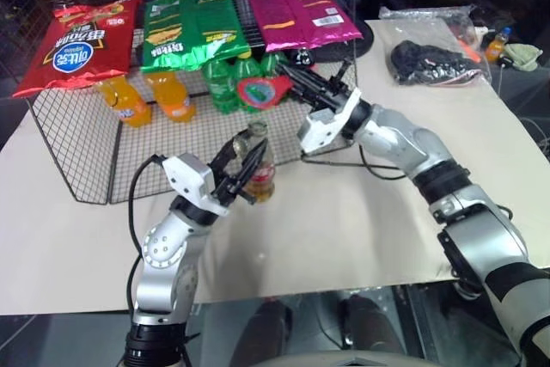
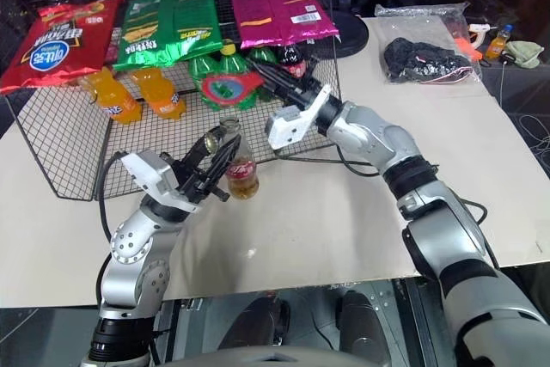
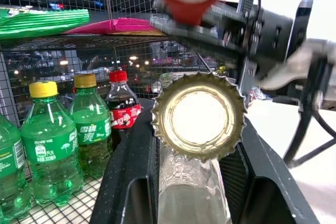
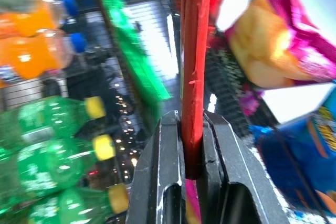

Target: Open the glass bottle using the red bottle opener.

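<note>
The glass bottle [image 1: 261, 174], clear with amber drink and a red label, stands upright on the table near the wire rack. My left gripper [image 1: 246, 157] is shut on the bottle's neck [image 3: 191, 192]. A gold crown cap [image 3: 198, 116] is off the bottle, in the air beside the neck, its inside facing the left wrist camera. My right gripper [image 1: 290, 76] hangs above and behind the bottle, shut on the handle of the red bottle opener [image 4: 195, 77]. The opener's ring head [image 1: 258, 90] points left, above the bottle and apart from it.
A wire rack [image 1: 77, 143] stands behind the bottle, with chip bags [image 1: 189, 27] on top and orange [image 1: 125, 100], green [image 3: 50, 145] and dark cola bottles [image 3: 122, 114] under them. A plastic bag of dark items [image 1: 430, 62] lies at the back right. A black cable [image 1: 361, 165] crosses the table.
</note>
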